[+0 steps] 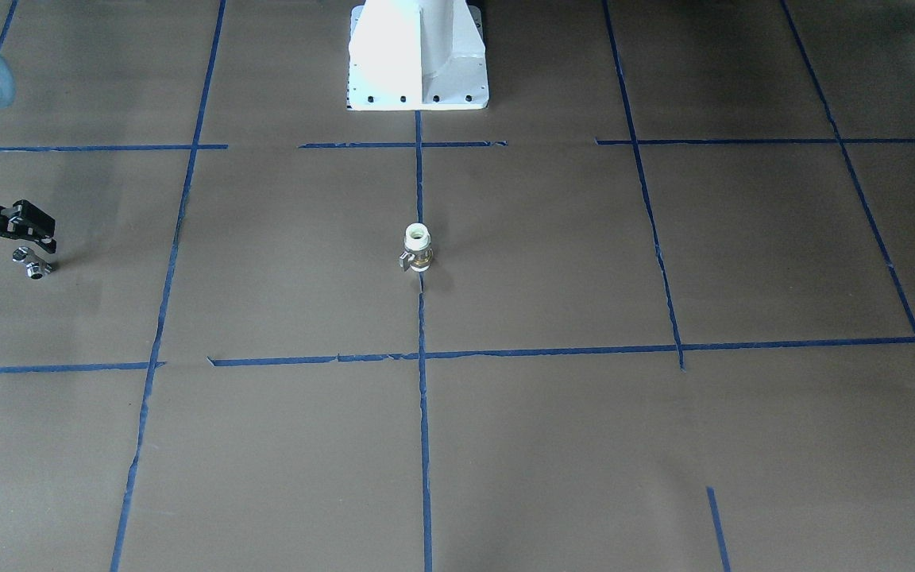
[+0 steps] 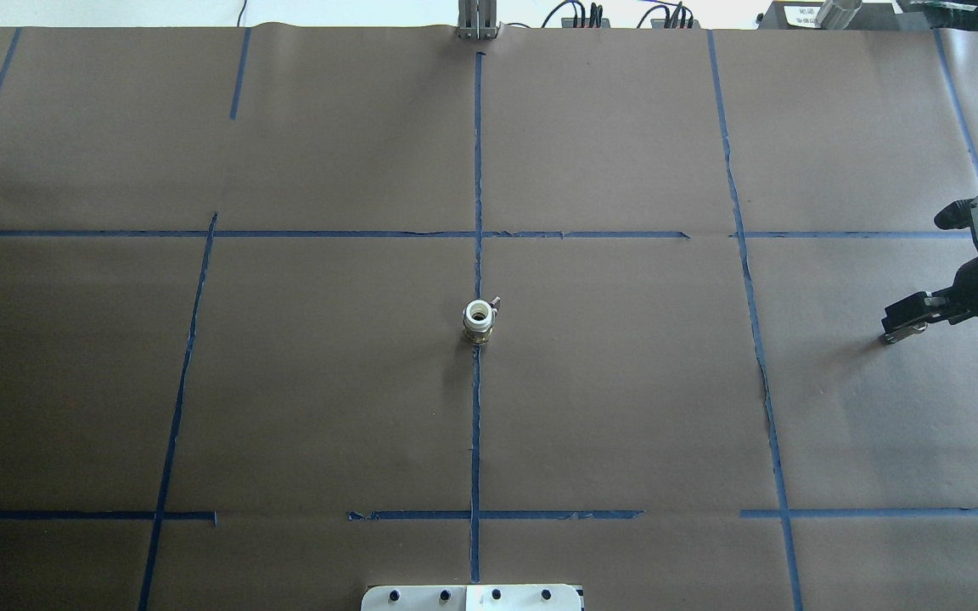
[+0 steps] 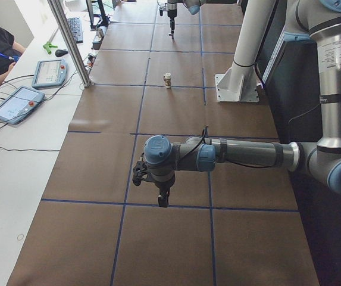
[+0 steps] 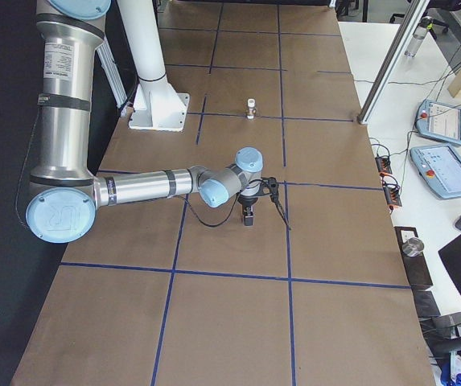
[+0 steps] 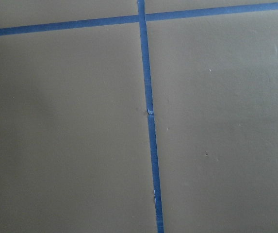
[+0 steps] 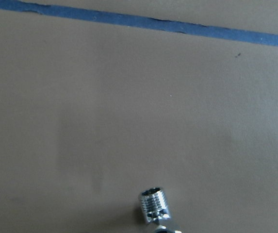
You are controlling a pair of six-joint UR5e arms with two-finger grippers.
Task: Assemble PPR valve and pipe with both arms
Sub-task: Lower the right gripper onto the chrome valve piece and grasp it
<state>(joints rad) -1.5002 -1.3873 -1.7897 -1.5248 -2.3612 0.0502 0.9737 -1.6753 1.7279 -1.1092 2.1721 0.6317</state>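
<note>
Nothing readable anywhere I look — the sticker (image 4: 56,58) on my right arm (image 4: 133,186) is a blur, and the white label (image 2: 801,14) beyond the surface (image 2: 625,407) is too small.

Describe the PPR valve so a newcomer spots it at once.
Start at the white pedestal; a blue tape line runs straight out from it. The PPR valve stands upright on that line. It has white ends and a brass band, unlike the all-chrome pipe far aside.
</note>
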